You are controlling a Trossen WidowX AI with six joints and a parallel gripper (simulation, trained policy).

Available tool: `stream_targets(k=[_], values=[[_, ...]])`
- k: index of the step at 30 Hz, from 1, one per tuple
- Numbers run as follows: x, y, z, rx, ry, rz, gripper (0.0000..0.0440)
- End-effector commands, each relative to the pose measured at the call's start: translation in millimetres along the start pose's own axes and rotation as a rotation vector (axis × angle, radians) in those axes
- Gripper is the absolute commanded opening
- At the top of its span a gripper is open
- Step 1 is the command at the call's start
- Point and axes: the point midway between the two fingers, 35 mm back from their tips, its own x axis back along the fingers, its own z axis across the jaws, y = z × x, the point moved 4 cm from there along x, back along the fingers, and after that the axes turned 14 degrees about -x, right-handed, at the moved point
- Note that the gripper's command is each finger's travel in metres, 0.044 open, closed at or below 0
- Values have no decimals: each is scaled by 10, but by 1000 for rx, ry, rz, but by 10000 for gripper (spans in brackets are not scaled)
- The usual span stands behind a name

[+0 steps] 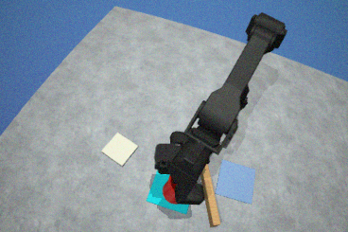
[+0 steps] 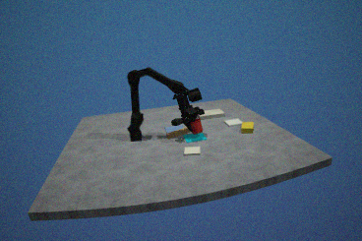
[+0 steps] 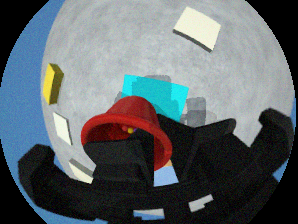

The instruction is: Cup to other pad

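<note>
1. End effector (image 1: 182, 190) (image 2: 191, 121) (image 3: 154, 117): closed on the wall of one red cup (image 1: 171, 192) (image 2: 197, 126) (image 3: 134, 111).
2. Cup: above the cyan pad (image 1: 166, 197) (image 2: 196, 138) (image 3: 156, 95), tilted; several marbles (image 3: 130, 130) visible inside, exact count unclear.
3. Barrier: one wooden bar (image 1: 211, 198) (image 2: 178, 133), lying between the cyan pad and one blue pad (image 1: 235, 182) (image 3: 166, 176).
4. Surroundings on the counter (image 1: 95, 98) (image 2: 123, 176) (image 3: 110, 45): one yellow block (image 2: 247, 127) (image 3: 52, 84); one cream tile (image 1: 120, 149) (image 2: 192, 150) (image 3: 198, 27) near the cyan pad; two further pale pieces, one flat (image 2: 233, 122) (image 3: 62, 128), one longer (image 2: 213, 113) (image 3: 81, 171).
</note>
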Motion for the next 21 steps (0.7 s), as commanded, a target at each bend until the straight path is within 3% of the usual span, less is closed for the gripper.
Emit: stream_targets(k=[1,6,12,21], values=[[-90,19,-65,-7,-5,-6,51],[-89,75,-58,-29,30,-15,133],[-6,162,-35,-45,76,-29,126],[176,186,-93,-54,122,-19,169]])
